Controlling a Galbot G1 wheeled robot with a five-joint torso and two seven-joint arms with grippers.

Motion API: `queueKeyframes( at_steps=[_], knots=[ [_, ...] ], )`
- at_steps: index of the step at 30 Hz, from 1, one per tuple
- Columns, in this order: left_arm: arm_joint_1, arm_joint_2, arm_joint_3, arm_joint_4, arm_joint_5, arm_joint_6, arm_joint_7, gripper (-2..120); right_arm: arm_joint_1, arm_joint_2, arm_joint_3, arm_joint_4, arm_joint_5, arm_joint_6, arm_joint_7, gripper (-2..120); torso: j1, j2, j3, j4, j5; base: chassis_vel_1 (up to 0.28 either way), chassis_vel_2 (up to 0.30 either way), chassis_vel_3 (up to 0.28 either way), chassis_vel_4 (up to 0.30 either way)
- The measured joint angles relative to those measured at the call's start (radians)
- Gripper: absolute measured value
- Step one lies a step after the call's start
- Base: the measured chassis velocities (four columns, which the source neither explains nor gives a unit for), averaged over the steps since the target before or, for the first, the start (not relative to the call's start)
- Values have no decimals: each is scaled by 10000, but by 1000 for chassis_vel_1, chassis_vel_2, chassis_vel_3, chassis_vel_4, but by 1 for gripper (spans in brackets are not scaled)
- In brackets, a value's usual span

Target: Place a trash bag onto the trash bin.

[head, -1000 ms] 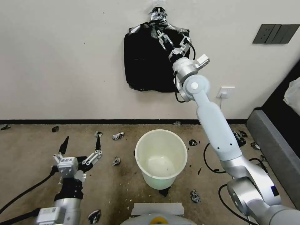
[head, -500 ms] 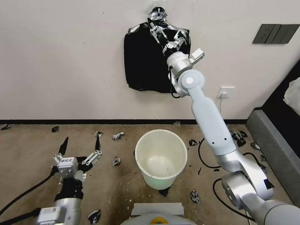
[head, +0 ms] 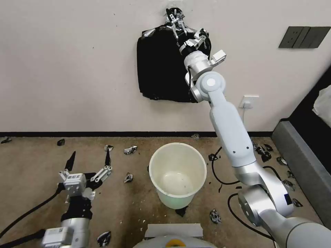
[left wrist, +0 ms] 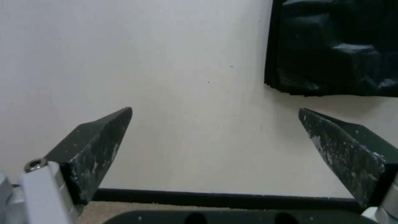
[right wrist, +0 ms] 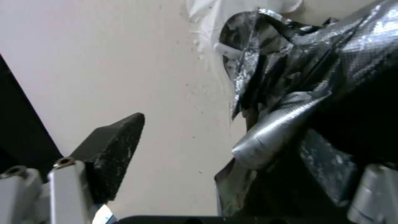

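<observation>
You're at the fetching step: your right claw [head: 186, 28] is spread wide at the neck of the bag bundle [head: 158, 65] on the wall, gripping nothing. The trash bin [head: 178, 174] waits far below. Next, pinch one film. Left claw [head: 89, 159] idles, released.

The right arm reaches up and far, fully stretched toward the wall, its right gripper [head: 186, 24] at the top with fingers spread apart. The left arm stays low at the near left, its left gripper [head: 89, 159] pointing forward, jaws wide.
</observation>
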Motion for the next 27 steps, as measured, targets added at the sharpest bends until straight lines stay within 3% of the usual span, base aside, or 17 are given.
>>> queueKeyframes(
  at_steps=[5, 6, 14, 18, 25, 27],
  knots=[
    [31, -11, 25, -43, 1, 15, -3, 100, -88, 60, 75, 4, 47, -34, 151, 71, 0, 0, 1, 0, 1, 0, 0, 0, 0],
    [56, -4, 21, -73, 1, 18, -7, 100, -95, 86, 143, -29, 82, -45, 174, 61, 0, 0, 0, 0, 0, 0, 0, 0, 0],
    [71, 16, 9, -164, -1, 58, -11, 100, 79, 134, 247, -305, 159, -50, 155, 39, 0, 0, 1, -1, 1, 0, 0, 0, 0],
    [153, -16, 10, -206, -1, 70, -16, 100, 112, 165, 282, -419, 156, -47, 146, 18, 0, 0, 0, 0, 1, 0, 0, 0, 0],
    [165, -3, 9, -227, -1, 69, -21, 100, 75, 166, 307, -484, 81, 12, 115, 0, 0, 0, 0, 0, 1, 0, 0, 0, 0],
    [165, -3, 10, -227, -1, 69, -21, 100, 74, 166, 307, -484, 75, 14, 109, 0, 0, 0, 0, 0, 1, 0, 0, 0, 0]
  ],
)
